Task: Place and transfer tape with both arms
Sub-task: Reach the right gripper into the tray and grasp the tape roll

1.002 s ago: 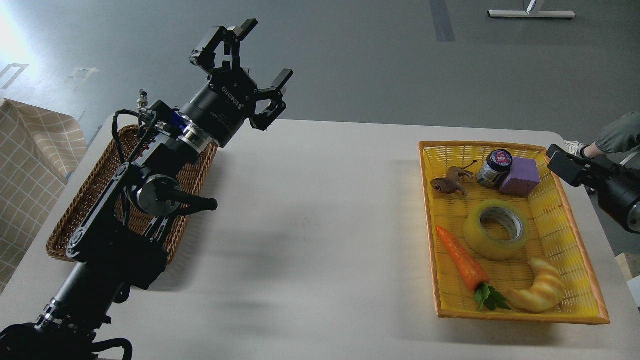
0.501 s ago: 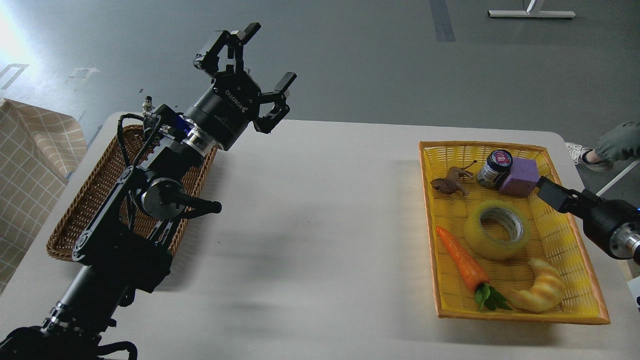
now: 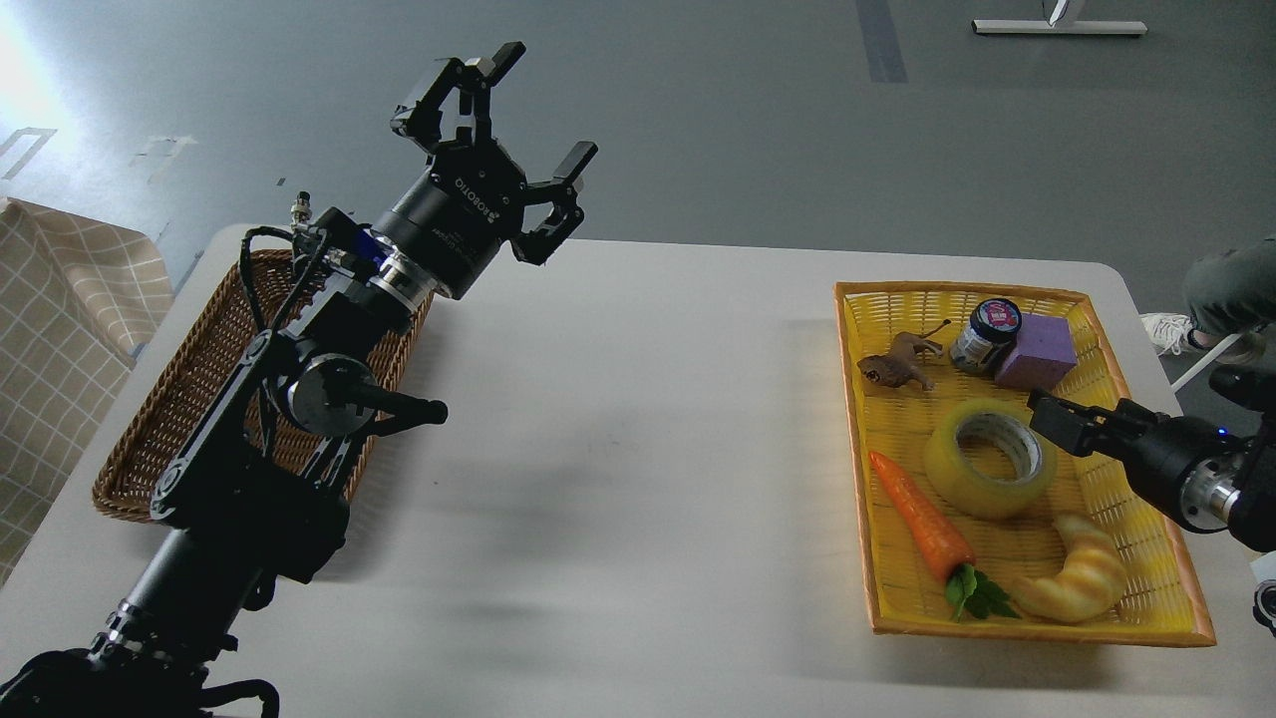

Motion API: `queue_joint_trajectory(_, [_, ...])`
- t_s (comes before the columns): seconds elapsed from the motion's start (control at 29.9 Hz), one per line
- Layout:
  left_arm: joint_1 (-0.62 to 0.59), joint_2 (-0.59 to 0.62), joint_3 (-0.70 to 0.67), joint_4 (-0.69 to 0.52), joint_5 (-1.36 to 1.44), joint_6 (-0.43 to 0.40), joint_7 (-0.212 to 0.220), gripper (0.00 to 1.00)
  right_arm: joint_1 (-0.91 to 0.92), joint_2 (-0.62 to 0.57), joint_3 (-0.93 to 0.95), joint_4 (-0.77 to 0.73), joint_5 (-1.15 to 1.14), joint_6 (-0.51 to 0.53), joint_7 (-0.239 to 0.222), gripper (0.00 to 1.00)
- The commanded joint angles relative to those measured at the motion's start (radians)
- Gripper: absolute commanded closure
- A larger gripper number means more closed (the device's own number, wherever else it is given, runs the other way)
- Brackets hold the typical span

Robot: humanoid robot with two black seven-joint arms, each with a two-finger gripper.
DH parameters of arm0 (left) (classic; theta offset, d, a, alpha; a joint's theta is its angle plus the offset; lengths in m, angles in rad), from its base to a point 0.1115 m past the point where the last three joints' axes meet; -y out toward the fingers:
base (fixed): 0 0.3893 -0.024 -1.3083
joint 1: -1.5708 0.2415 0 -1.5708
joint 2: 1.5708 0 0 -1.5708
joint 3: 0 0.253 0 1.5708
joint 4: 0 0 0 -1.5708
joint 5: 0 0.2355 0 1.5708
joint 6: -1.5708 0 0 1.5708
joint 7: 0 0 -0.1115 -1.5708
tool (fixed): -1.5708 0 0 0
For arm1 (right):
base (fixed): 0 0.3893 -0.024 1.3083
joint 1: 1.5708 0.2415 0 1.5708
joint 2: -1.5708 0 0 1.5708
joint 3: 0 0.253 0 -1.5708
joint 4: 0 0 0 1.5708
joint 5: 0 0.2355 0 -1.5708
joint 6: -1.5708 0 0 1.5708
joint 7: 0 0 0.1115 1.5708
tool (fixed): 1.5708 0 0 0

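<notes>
The tape (image 3: 989, 458), a translucent yellow roll with a grey-white core, lies flat in the middle of the yellow tray (image 3: 1136, 439) at the right. My right gripper (image 3: 1057, 421) comes in from the right edge and its dark tip is just at the roll's right rim; I cannot tell its fingers apart. My left gripper (image 3: 518, 120) is open and empty, raised high above the table's far left edge beside the brown wicker basket (image 3: 159, 409).
The tray also holds a carrot (image 3: 922, 519), a croissant (image 3: 1077, 583), a purple block (image 3: 1037, 351), a dark-lidded jar (image 3: 987, 334) and a brown toy animal (image 3: 897, 364). A person's leg and shoe (image 3: 1211, 309) show at the right edge.
My right gripper has moved left and down over the tray, from beside the purple block to the tape's right rim. My left gripper barely moved. The person's leg moved.
</notes>
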Motion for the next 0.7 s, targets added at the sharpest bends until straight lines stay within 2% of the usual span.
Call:
queue_joint_trajectory(0.0, [0.002, -0.002, 0.0, -0.002, 0.002, 0.0, 0.0, 0.02, 0.0, -0.001, -0.001, -0.008, -0.015, 0.0, 0.0, 0.08])
queue_joint_trajectory(0.13, [0.002, 0.001, 0.0, -0.002, 0.0, 0.0, 0.0, 0.02, 0.0, 0.0, -0.003, -0.019, -0.032, 0.0, 0.0, 0.14])
queue_joint_trajectory(0.37, [0.002, -0.001, 0.0, -0.002, 0.002, 0.0, 0.0, 0.02, 0.0, -0.001, -0.05, -0.036, -0.032, 0.0, 0.0, 0.15])
queue_joint_trajectory(0.67, [0.004, -0.001, 0.0, 0.0, 0.0, 0.0, -0.001, 0.02, 0.003, 0.0, -0.078, -0.058, -0.032, 0.0, 0.0, 0.22])
